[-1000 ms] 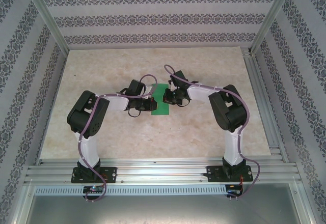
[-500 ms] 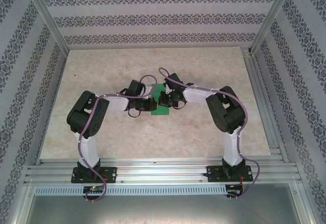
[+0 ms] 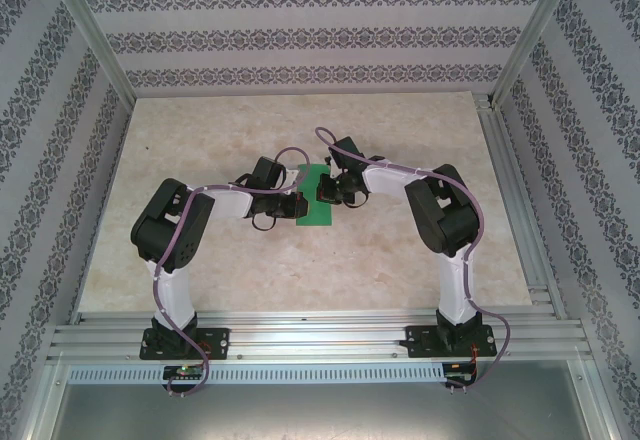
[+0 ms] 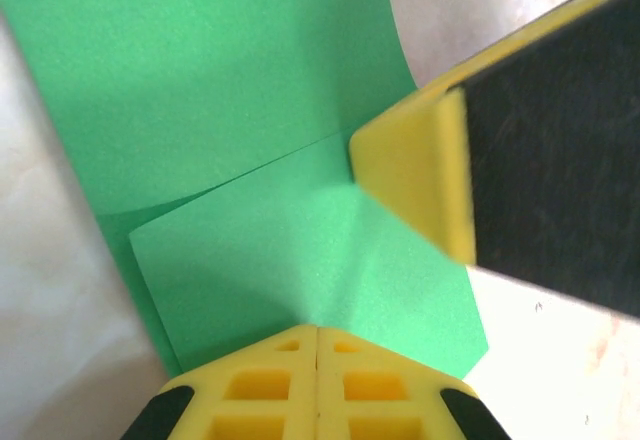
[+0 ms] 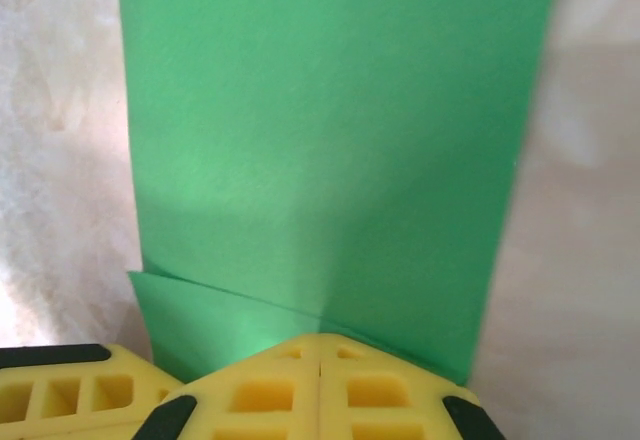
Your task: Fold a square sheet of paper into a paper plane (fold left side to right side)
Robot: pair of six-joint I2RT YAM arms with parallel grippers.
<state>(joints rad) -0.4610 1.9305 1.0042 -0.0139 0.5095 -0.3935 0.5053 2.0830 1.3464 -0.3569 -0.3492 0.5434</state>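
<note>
- Paper: the sheet of paper (image 3: 313,208) lies on the table (image 3: 200,150) near its middle, between the two arms. It is doubled over into a narrow strip running away from the bases.
- In the left wrist view one layer sits over another with their edges a little out of line. The far part seems to bow up slightly instead of lying dead flat.
- Handling, as a judgement: the sheet looks thin, light and limp. It will likely skate on the smooth table if pushed sideways, keep any stray crease, and spring open where nothing weighs on it.
- Best hold, again a judgement: press straight down near the fold to pin it, or nip a free edge or corner. Dragging across the middle would wrinkle it.
- The left end effector (image 4: 318,345) has its yellow fingers closed flat against each other, with no gap. The tips rest on the near end of the top layer, and it appears to be pressing down, not gripping.
- The right end effector (image 5: 320,348) is closed the same way, with its tips on the paper's near edge beside a corner that peeks out. I cannot tell whether any layer is caught between the fingers.
- Both end effectors meet over the strip, close beside each other.
</note>
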